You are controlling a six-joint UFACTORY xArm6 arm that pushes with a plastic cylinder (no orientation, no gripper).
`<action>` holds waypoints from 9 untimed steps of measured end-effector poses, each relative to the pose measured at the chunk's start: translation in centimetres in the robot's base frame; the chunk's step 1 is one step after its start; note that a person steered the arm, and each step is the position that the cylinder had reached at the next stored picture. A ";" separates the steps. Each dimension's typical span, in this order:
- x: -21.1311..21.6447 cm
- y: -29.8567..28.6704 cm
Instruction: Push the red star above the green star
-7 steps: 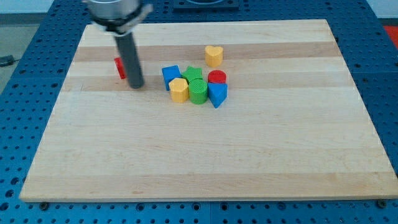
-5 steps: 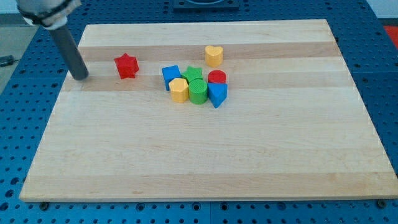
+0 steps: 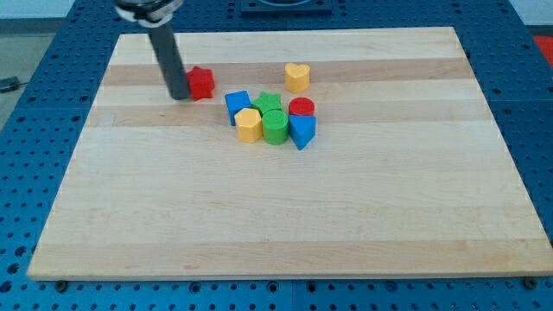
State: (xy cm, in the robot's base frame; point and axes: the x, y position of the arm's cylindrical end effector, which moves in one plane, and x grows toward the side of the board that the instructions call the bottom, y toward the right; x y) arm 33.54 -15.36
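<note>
While my tip (image 3: pixel 180 96) touches the red star's (image 3: pixel 201 83) left side, the green star (image 3: pixel 267 104) sits right; no tool shows.

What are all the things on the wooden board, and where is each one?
red star: 1, red, upper left, apart from the cluster
yellow heart: 1, yellow, above the cluster
blue block: 1, blue, cluster's left
green star: 1, green, cluster's top middle
red cylinder: 1, red, cluster's top right
yellow block: 1, yellow, cluster's bottom left
green cylinder: 1, green, cluster's bottom middle
blue triangle: 1, blue, cluster's bottom right
wooden board: 1, light wood
my tip: 1, dark, against the red star's left side
</note>
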 end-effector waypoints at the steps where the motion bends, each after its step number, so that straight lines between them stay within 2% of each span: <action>1: -0.2 2.2; 2: -2.3 -1.1; 3: -5.1 -0.9; 4: -4.8 2.6; 5: -1.2 3.6; 7: -0.3 7.9; 8: -3.6 6.8; 9: -6.4 10.7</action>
